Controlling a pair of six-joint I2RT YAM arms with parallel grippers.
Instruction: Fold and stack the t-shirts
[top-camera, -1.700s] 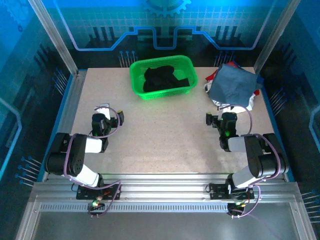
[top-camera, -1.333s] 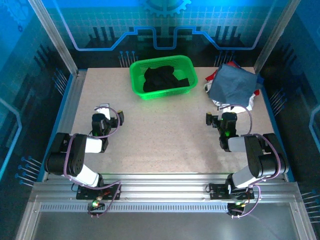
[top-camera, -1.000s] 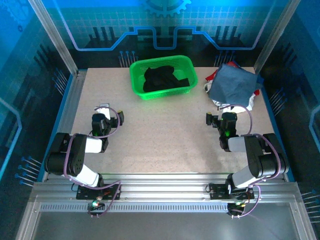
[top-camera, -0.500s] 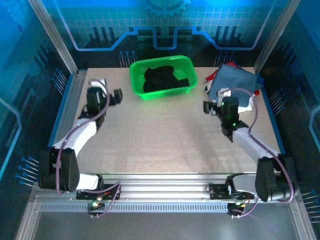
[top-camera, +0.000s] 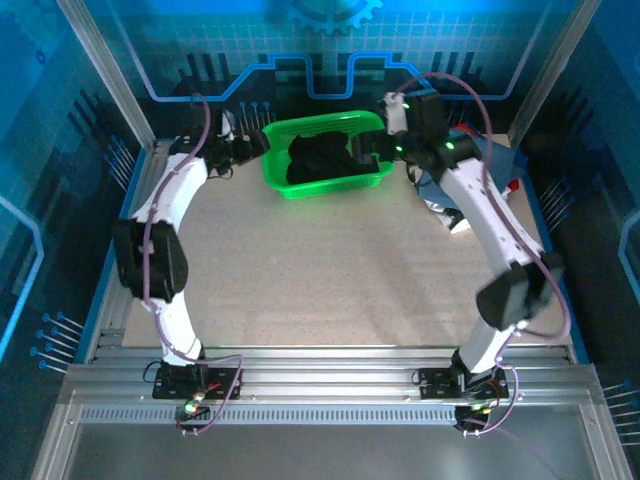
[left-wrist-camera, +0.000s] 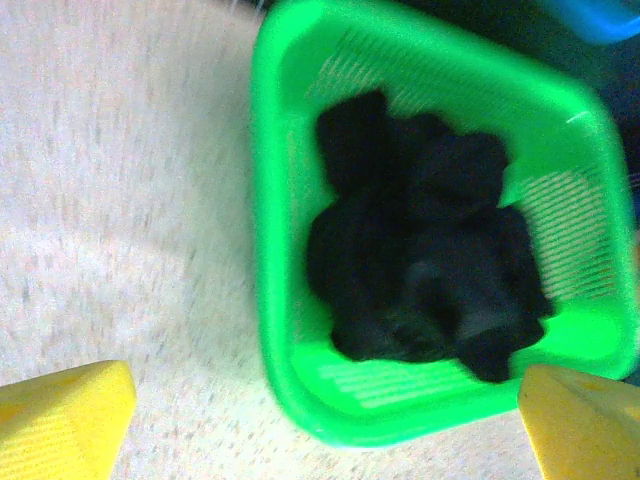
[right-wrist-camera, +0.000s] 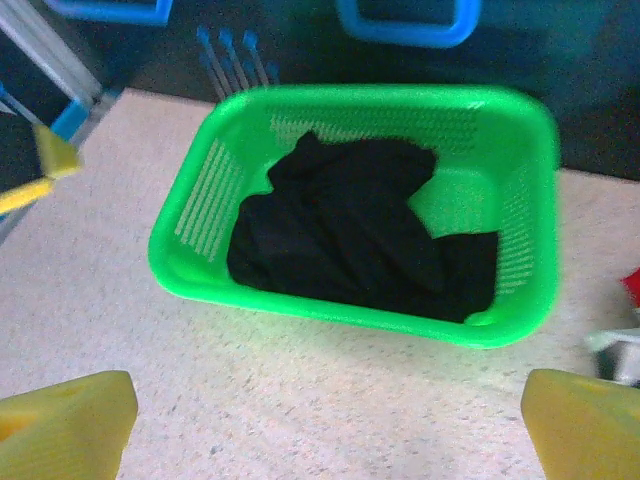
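We see the speckled table (top-camera: 300, 270) across the whole top external view, and both arms reach over it to its far edge. The green mesh basket (top-camera: 325, 190) stands there at the far middle. One arm comes in from its left side and the other from its right.

Inside the basket lies the black t-shirt (top-camera: 320, 160), crumpled in a heap and nowhere spilling over the rim. We cannot make out any logo on it. At the far right of the table, beside the basket but apart from it, sits the pile of other t-shirts. The slate-blue one (top-camera: 495, 162) lies on top, with a bit of red (top-camera: 513, 185) and a white edge (top-camera: 452, 218) showing from beneath.

The left claw (left-wrist-camera: 325, 425) hangs above the basket's left wall, its yellow fingertips (left-wrist-camera: 60, 420) spread wide apart and holding nothing. The right claw (right-wrist-camera: 325, 430) hovers over bare table just in front of the basket, also spread wide and empty.
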